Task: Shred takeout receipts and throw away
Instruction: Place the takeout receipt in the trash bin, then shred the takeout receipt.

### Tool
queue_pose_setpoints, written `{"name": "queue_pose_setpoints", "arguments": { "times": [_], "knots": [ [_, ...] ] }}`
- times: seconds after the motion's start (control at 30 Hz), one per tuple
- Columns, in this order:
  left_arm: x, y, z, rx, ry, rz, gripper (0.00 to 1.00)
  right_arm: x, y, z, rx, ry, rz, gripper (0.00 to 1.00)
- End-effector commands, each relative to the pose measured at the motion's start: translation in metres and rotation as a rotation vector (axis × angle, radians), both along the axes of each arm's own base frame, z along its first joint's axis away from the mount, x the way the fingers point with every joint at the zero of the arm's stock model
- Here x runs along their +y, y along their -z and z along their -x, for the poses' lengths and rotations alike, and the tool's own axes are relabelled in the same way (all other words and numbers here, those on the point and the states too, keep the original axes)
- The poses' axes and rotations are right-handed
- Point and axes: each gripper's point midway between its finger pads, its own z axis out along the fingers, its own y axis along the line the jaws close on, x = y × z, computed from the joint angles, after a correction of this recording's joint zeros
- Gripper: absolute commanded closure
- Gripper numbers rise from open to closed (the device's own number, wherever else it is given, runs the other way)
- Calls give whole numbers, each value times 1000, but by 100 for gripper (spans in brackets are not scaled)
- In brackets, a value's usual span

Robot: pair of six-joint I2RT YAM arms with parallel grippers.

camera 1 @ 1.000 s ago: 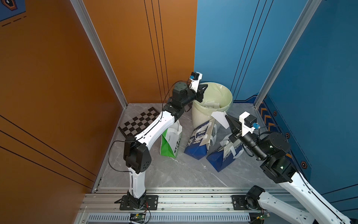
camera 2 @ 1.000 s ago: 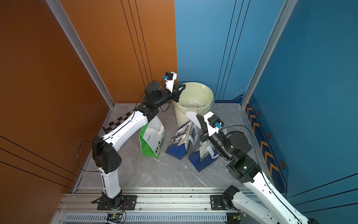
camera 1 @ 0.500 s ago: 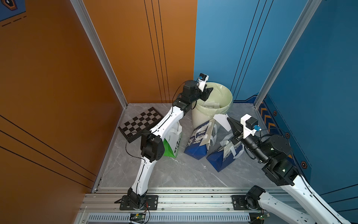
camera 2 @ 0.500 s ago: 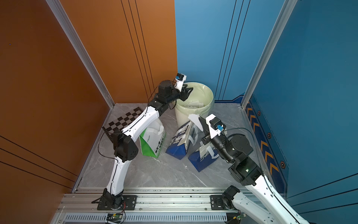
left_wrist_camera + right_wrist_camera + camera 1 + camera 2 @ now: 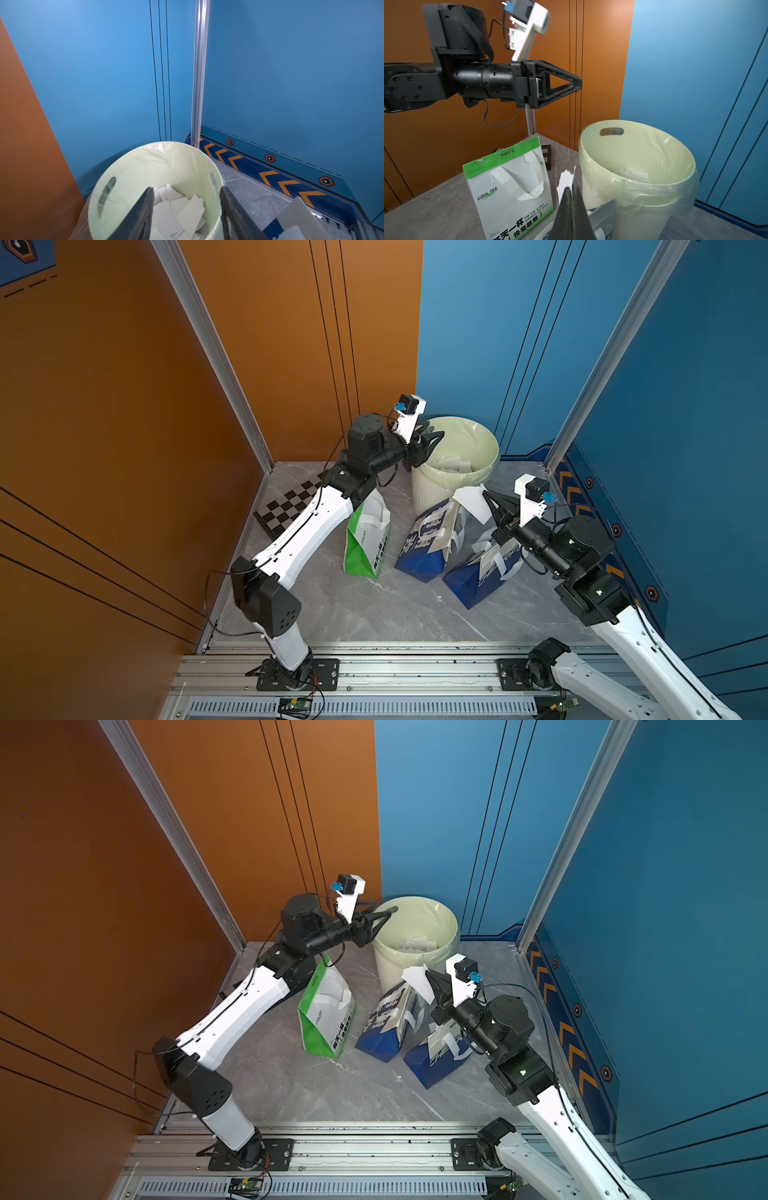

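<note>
Dumping stage: left gripper (image 5: 434, 434) hangs spread and empty over the bin (image 5: 428, 493) (scraps (image 5: 166, 209) inside), so right gripper (image 5: 488, 497) beside it should drop its pinched receipt piece (image 5: 469, 501) next.

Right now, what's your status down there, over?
Left gripper open, empty, above bin. Right gripper shut on torn receipt piece, beside bin. Shreds already inside. Left gripper should grasp that piece next.

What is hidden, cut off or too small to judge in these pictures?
- Receipt pieces in the bin: left wrist view, partly behind fingers of the left gripper, cut by the frame edge.
- Held receipt: right wrist view, lower part behind the right gripper; print too small in both top views.
- Blue-white bags: a top view, contents hidden by their own walls.
</note>
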Motion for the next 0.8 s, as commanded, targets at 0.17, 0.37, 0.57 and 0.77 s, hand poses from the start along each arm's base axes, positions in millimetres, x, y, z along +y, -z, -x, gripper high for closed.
{"name": "queue_pose_setpoints", "arguments": {
  "times": [0.17,0.37,0.57,0.77],
  "knots": [
    [13,8,81,78,243,157,36,32,-14,13,30,-252,-129,100],
    [6,13,118,210,399,246,28,46,-24,19,31,-367,-191,100],
    [-5,32,141,255,481,216,29,49,-36,17,27,-400,-274,100],
    [-11,35,146,281,515,224,49,53,-42,13,33,-436,-342,100]
  ]
}}
